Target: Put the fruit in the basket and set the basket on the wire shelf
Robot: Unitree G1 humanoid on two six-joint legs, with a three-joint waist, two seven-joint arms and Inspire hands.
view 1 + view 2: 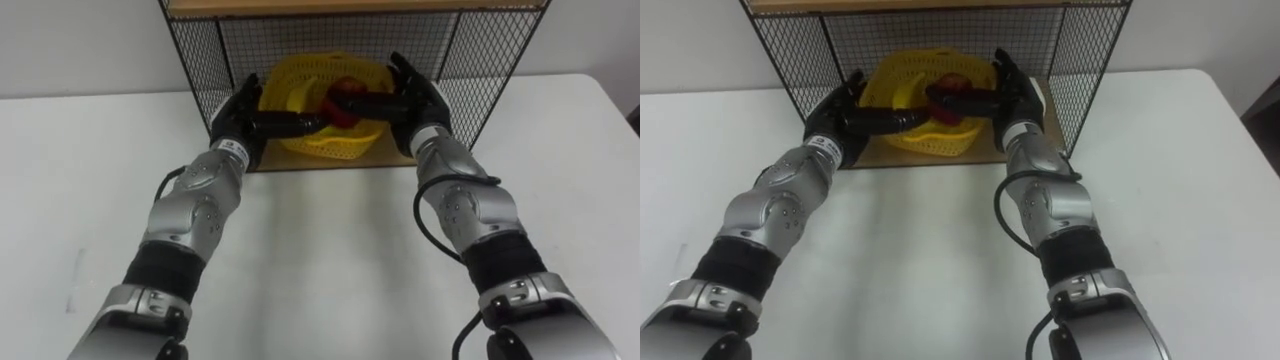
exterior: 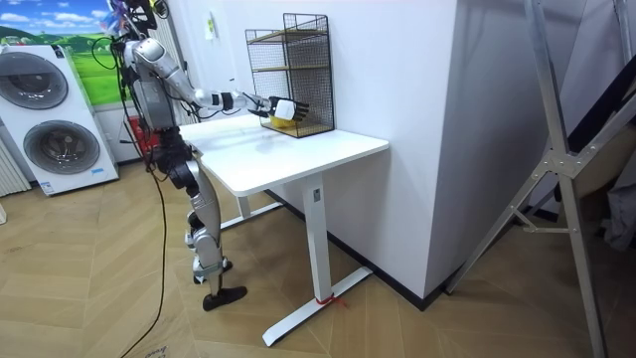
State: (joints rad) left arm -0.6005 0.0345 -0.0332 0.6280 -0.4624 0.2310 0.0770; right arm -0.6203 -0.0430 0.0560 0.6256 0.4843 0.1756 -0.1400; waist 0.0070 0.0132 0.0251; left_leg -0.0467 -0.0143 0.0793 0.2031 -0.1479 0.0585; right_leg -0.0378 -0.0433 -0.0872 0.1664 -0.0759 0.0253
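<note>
A yellow mesh basket (image 1: 330,72) (image 1: 930,62) (image 2: 279,120) rests tilted on the wooden bottom board (image 1: 392,155) of the black wire shelf (image 1: 200,50) (image 1: 1095,45) (image 2: 303,60). A red fruit (image 1: 343,116) (image 1: 956,82) lies inside the basket. My left hand (image 1: 240,115) (image 1: 832,118) is at the basket's left side, with straight fingers reaching across its front rim. My right hand (image 1: 415,100) (image 1: 1008,92) is at the right side, its fingers stretched over the rim above the fruit. Both hands are inside the shelf's open front, and their fingertips nearly meet.
The shelf stands at the back of a white table (image 1: 320,260), against the wall, with a second wooden board above the basket. In the room view I stand at the table's left end with both arms stretched forward. Washing machines (image 2: 50,109) stand behind me.
</note>
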